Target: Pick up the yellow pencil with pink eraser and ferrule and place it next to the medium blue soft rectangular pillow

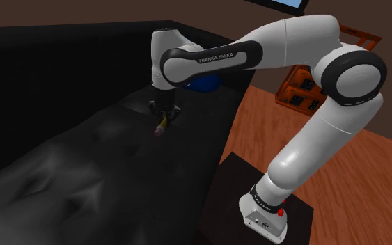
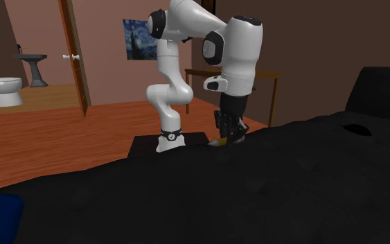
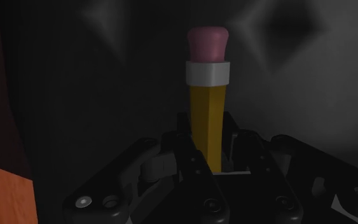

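black two-finger gripper [image 3: 208, 167] is sitting closest to the lens in the wrist view, its jaws pinching the yellow hexagonal pencil [image 3: 207, 121] across its body. the grey ferrule [image 3: 207, 71] and pink eraser [image 3: 207, 43] are sticking out to one side of the fingertips, so the pencil's long axis is running crosswise to the hand. in the shoulder view the eraser end is showing at about six o'clock from the jaws, over the black rumpled soft cover [image 1: 83, 167]; whether it is touching the cover i cannot tell. the blue soft pillow [image 1: 205, 83] is peeking out behind the arm's black-sleeved link [image 1: 246, 50] at roughly two o'clock from the gripper, near but apart, so the carry is looking like a short move that way. white lettering [image 1: 216, 58] on that link is reading "franka emika".
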`<state>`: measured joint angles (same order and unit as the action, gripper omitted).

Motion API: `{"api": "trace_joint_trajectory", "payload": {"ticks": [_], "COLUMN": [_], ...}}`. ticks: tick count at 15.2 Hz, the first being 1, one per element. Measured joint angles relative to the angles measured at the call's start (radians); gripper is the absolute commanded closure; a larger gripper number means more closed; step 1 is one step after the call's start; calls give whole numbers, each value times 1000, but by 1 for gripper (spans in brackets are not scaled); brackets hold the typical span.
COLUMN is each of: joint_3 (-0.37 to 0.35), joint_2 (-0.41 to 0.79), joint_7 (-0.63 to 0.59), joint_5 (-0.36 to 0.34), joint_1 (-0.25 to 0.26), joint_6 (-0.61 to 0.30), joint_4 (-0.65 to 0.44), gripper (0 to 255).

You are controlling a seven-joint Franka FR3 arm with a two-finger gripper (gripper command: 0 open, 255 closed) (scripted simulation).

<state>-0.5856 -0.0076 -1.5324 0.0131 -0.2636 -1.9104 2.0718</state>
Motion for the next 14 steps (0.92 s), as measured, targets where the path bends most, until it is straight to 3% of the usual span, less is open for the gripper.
{"api": "trace_joint_trajectory", "payload": {"ticks": [14], "joint_3": [8], "joint_2": [-52], "joint_7": [19], "joint_5": [25], "joint_1": [-5], "joint_6": [185], "joint_4": [-142], "gripper": [255]}}
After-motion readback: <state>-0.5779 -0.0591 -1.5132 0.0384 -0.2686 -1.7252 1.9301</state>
